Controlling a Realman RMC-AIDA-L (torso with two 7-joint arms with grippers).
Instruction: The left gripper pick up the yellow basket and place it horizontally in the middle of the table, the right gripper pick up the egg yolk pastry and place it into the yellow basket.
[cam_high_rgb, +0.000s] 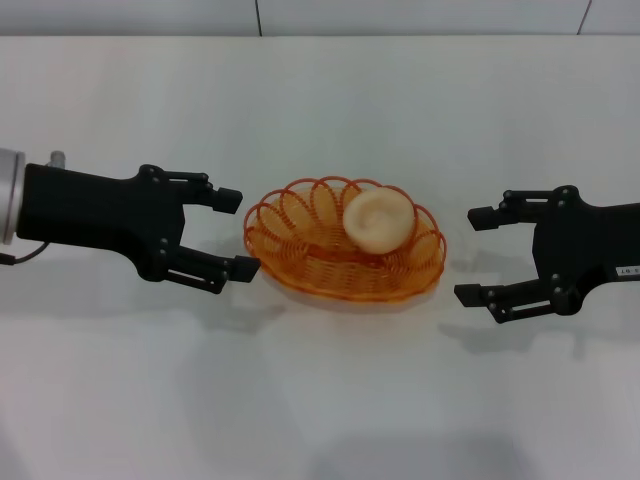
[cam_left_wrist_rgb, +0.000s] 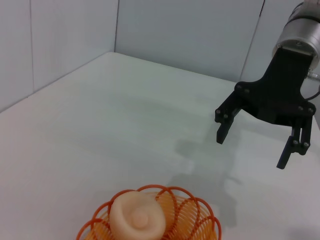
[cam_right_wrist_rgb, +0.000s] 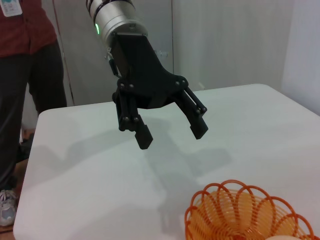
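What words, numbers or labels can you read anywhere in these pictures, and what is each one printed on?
Small white label on the black two-fingered right tool, at: dark marks, too small to read.
White badge on the red-shirted person beside the white table, at: blue marks, too blurred to read.
No other text shows.

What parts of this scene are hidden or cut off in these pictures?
- Yellow basket: cut by the bottom edge in both wrist views.
- Egg yolk pastry: its underside is hidden by the basket's wire in the head view.
- Left gripper and right gripper: their arms run off the head view's sides.
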